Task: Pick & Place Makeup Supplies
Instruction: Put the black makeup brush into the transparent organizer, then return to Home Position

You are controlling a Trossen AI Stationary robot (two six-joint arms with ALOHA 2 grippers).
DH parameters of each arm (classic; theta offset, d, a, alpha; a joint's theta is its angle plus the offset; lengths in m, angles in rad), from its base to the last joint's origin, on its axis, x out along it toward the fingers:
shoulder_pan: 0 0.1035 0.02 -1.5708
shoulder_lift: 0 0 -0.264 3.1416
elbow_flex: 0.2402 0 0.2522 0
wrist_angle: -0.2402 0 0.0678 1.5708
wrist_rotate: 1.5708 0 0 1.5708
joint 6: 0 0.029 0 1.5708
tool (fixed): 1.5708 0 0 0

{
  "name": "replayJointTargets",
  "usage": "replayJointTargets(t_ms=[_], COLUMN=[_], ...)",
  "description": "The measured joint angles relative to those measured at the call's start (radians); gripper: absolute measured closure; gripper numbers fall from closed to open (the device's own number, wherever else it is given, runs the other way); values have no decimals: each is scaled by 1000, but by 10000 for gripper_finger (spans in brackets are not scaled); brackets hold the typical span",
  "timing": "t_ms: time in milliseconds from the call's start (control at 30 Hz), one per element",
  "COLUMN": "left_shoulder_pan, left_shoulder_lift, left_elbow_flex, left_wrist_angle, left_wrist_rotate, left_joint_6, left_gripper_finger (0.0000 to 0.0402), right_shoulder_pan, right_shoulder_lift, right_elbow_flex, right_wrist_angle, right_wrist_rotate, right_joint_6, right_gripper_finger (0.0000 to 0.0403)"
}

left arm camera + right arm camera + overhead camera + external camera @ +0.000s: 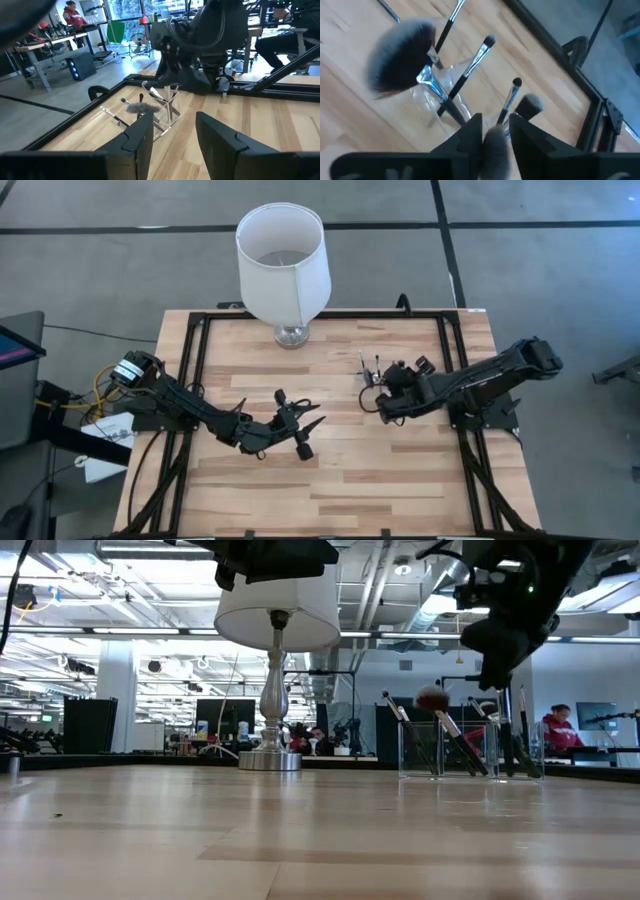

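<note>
Behind the pale wooden table [330,470], a big workshop stretches away, with a white lampshade lamp [283,265] at the far edge. From the right side, the right gripper [381,406] reaches in, bent down over the clear holder [470,752] where the makeup brushes [445,730] stand leaning; its fingers sit slightly apart around a fuzzy brush tip [495,145], though I cannot tell whether they pinch it. Left of centre, the left gripper [312,420] is held high and outstretched toward the holder, fingers apart and holding nothing.

A pale wood-plank surface [330,470] with a black frame along its edges carries a white-shaded lamp [284,265] at the far edge. Right of middle stands a small clear holder [470,750] with makeup brushes [440,725] leaning in it. One thin brush [112,116] leans out over the side of the holder.
</note>
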Motion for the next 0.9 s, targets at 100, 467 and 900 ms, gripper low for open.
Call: replayJointTargets(t_ms=[100,467,900], left_shoulder_pan=[-7,-175,-338], left_shoulder_lift=[-5,-321,-957], left_elbow_flex=[0,-1,-92], left_wrist_angle=[-4,-172,-909], left_wrist_rotate=[-9,-341,108], left_joint_6=[34,213,-76], left_gripper_finger=[257,256,257], right_shoulder_pan=[4,101,296], right_shoulder_lift=[-17,-132,-421], right_elbow_flex=[62,445,306], right_wrist_angle=[-56,-237,-131], right_wrist_rotate=[-2,4,129], right_joint_6=[-2,-280,-342], right_gripper_finger=[295,260,281])
